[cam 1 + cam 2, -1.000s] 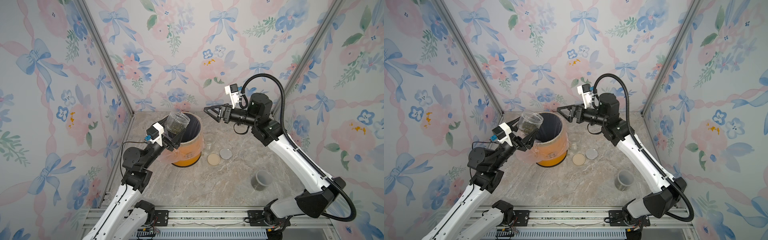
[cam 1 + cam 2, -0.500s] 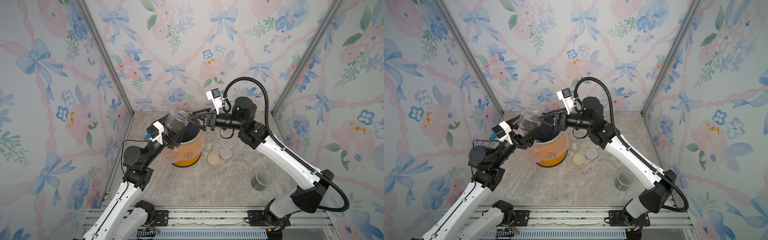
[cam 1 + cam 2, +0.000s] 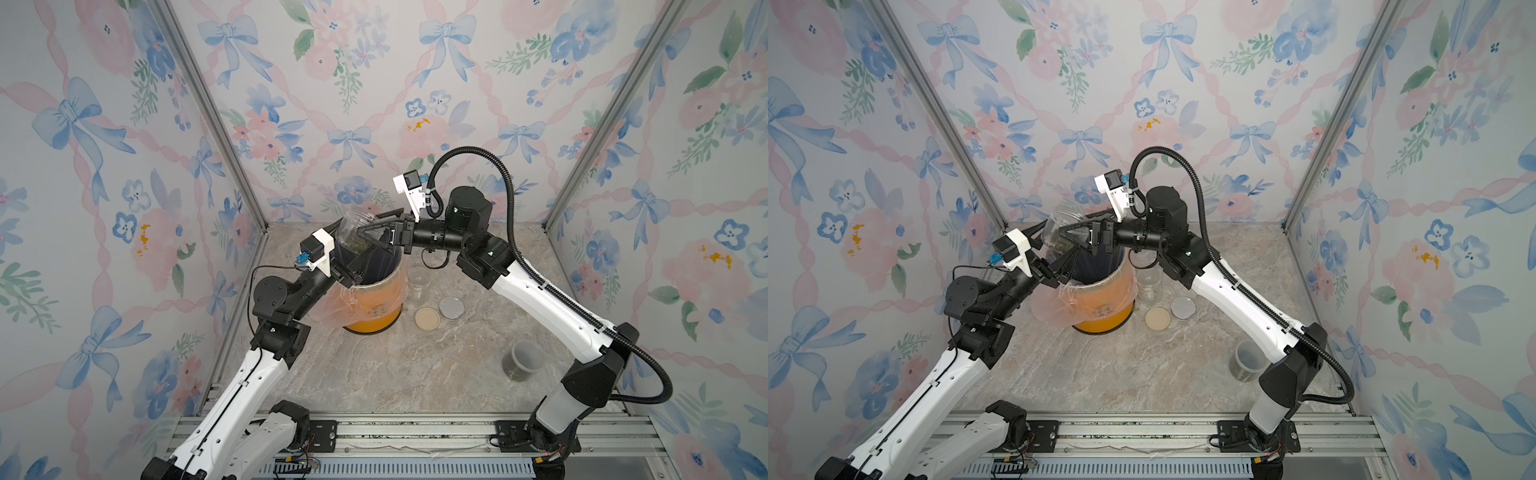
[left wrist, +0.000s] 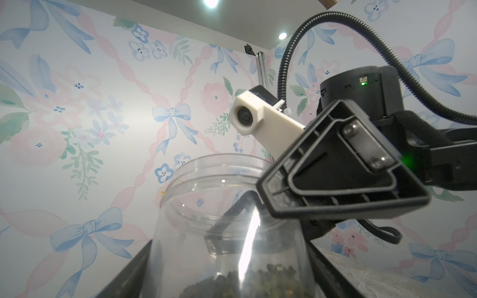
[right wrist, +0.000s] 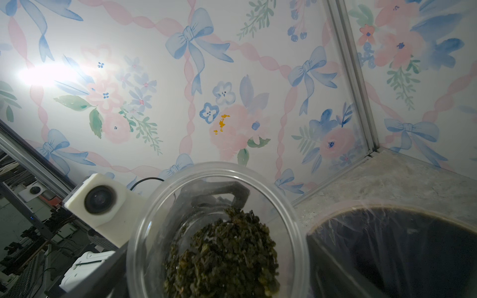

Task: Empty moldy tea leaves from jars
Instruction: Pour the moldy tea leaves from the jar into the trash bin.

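My left gripper (image 3: 351, 259) (image 3: 1059, 259) is shut on a lidless clear jar (image 3: 352, 226) (image 3: 1059, 226), holding it tilted above the rim of the orange bin (image 3: 374, 309). Dark olive tea leaves (image 5: 224, 252) (image 4: 271, 281) lie in the jar's lower part. In the left wrist view the jar (image 4: 206, 232) fills the space between the fingers of my left gripper (image 4: 229, 243). My right gripper (image 3: 369, 226) (image 3: 1068, 232) (image 4: 242, 198) is open, one finger either side of the jar's mouth. From the right wrist, the jar's rim (image 5: 219, 165) faces the camera of my right gripper (image 5: 214, 273).
An empty clear jar (image 3: 419, 280) stands right of the plastic-lined bin. A silver lid (image 3: 451, 307) and a beige lid (image 3: 427, 319) lie flat on the marble table. An open grey translucent cup stands front right. Floral walls close three sides.
My right arm has swung left across the bin, its open gripper coming up to the jar's mouth. The left arm with the jar has hardly moved.
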`<state>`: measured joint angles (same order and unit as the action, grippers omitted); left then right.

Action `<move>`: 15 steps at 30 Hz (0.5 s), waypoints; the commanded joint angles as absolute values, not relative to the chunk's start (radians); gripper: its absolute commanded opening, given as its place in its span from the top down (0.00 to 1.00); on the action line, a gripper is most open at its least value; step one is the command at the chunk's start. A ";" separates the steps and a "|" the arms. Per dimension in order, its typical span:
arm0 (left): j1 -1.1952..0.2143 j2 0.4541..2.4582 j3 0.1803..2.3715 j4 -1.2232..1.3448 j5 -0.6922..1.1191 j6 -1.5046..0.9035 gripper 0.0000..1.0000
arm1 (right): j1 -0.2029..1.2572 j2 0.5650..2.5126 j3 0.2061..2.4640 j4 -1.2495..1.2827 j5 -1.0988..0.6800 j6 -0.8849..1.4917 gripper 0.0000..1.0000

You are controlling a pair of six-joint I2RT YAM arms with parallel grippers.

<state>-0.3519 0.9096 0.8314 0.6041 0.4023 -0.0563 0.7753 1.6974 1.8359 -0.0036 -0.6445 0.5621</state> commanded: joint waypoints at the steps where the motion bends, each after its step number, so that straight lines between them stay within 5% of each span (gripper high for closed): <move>1: -0.350 0.908 0.859 0.656 0.440 -0.072 0.55 | 0.784 1.744 1.897 0.014 -0.645 0.586 0.03; 9: -0.350 0.911 0.856 0.669 0.443 -0.074 0.55 | 0.786 1.805 1.966 0.031 -0.670 0.618 0.00; 15: -0.350 0.910 0.855 0.669 0.439 -0.073 0.55 | 0.787 1.816 1.977 0.032 -0.675 0.660 0.07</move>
<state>-0.3519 0.9157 0.8314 0.6044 0.4053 -0.0635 0.7811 1.7981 1.9491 0.0139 -0.6815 0.6357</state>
